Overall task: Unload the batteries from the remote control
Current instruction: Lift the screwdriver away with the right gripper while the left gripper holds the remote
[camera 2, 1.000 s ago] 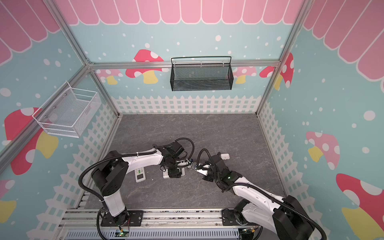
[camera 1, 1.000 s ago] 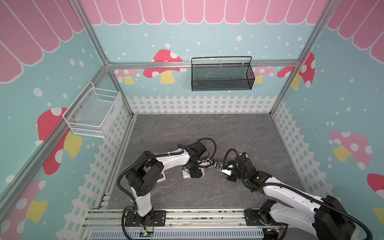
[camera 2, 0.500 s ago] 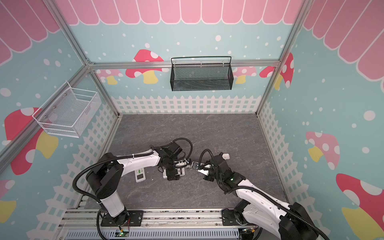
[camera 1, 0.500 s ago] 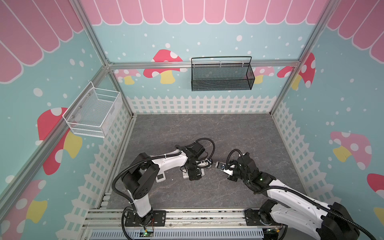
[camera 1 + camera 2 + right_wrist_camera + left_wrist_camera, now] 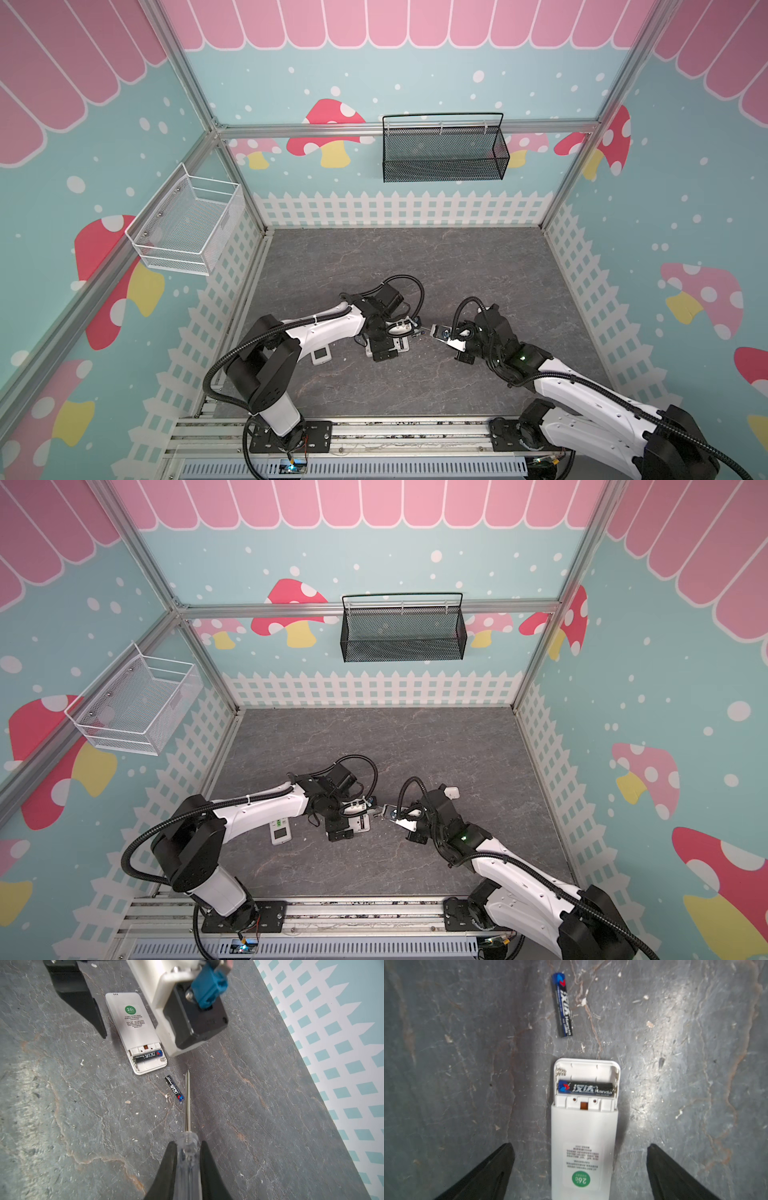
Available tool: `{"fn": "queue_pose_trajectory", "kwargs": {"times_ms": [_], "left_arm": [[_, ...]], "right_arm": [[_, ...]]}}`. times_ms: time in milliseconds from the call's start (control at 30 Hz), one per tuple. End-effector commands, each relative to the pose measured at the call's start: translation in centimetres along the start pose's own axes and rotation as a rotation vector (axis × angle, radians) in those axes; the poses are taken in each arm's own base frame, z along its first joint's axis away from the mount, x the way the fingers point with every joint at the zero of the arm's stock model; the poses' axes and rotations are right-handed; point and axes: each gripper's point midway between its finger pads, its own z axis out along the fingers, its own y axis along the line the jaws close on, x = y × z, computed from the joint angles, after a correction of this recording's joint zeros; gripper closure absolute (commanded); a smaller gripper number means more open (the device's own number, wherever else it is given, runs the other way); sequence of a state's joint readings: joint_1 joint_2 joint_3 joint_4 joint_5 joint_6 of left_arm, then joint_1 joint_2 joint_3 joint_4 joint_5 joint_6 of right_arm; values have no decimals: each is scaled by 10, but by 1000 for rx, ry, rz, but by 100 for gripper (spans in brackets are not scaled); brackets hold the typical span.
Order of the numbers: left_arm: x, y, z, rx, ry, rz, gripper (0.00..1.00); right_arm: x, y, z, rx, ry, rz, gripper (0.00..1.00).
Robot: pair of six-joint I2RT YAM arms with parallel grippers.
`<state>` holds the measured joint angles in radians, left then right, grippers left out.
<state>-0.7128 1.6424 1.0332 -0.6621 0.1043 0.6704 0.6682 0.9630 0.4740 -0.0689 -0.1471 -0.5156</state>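
A white remote control lies back-up on the grey floor, its battery bay uncovered. One dark battery sits crosswise in the bay, also seen from the right wrist. A second dark battery lies loose on the floor just beyond the remote's open end. My left gripper is open, its black fingers standing wide on either side of the remote without touching it. My right gripper is shut on a clear-handled screwdriver, whose tip points at the floor beside the loose battery.
A second white remote with a small screen lies left of the left gripper. A small white cover rests behind the right wrist. A black mesh basket hangs on the back wall, a white wire basket on the left wall.
The left gripper's jaws have spread to full width around the remote, and the left arm's elbow has swung a little. The right arm has barely moved.
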Motion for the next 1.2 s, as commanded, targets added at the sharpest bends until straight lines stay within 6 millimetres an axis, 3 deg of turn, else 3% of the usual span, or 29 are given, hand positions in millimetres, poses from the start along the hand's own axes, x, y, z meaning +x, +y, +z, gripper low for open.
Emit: {"fn": "queue_pose_trajectory", "kwargs": {"times_ms": [0,100,300,400,567,700,833,933,1167], "left_arm": [[5,0,-9,9,-36,1,1],[8,3,-14,16,-63,-13,1],[5,-2,-17,58,-112,-27,1],[-3,6,-25,38,-137,-46,1],[-21,12,-68,107,-214,-114,2],[-18,24,-93,143,-324,-204,4],[-6,13,-87,191,-325,-219,5],[-2,5,-79,222,-331,-187,6],[5,16,-66,134,-318,-169,6]], "right_arm": [[-13,-6,-9,-8,-26,32,100],[-16,-10,-12,-40,-4,120,100],[-39,-27,-14,-134,1,373,100],[-56,-27,-13,-214,-39,448,100],[-65,-37,-8,-280,-109,564,100],[-61,-44,-6,-324,-149,660,100],[-47,-52,1,-350,-112,838,100],[-38,-45,3,-375,-77,935,100],[-22,-35,12,-456,57,1153,100]]}}
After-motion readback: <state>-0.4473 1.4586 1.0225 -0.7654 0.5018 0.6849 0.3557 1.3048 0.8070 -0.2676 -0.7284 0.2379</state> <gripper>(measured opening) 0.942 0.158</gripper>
